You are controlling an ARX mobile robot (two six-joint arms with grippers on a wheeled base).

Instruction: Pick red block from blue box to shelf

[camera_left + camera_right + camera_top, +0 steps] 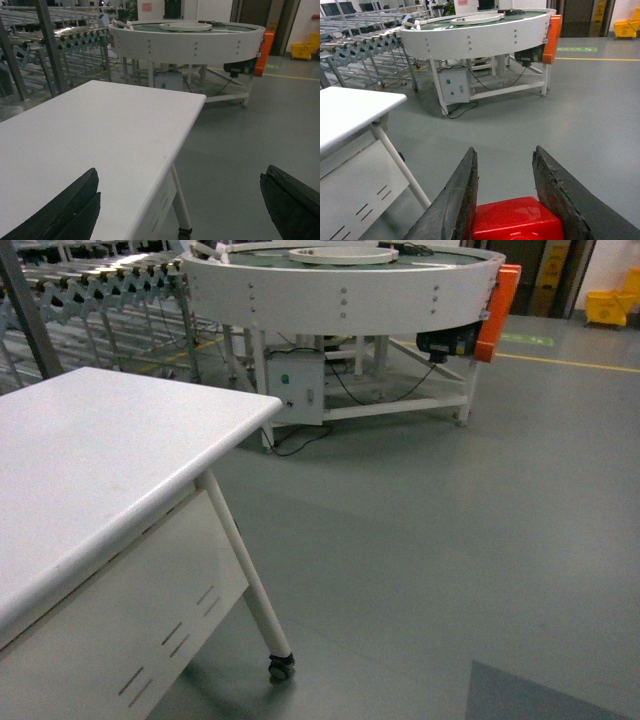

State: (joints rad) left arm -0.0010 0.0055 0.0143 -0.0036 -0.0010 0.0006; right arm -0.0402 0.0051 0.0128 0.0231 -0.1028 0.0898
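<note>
Grey floor (450,540), white table (90,460), round white conveyor (340,290) behind.

White table (90,460) left, round conveyor (340,290) ahead, open floor (450,520) between.

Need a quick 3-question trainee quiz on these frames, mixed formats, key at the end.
1. True or false: the left gripper holds the red block.
2. Multiple choice: in the head view, what stands past the white table?
A. a round white conveyor with an orange end guard
B. a wooden bench
C. a forklift
3. Fill in: in the right wrist view, the red block sits between the fingers of the ____ gripper.

Key
1. False. The left jaws are spread wide with nothing between them.
2. A
3. right
</note>
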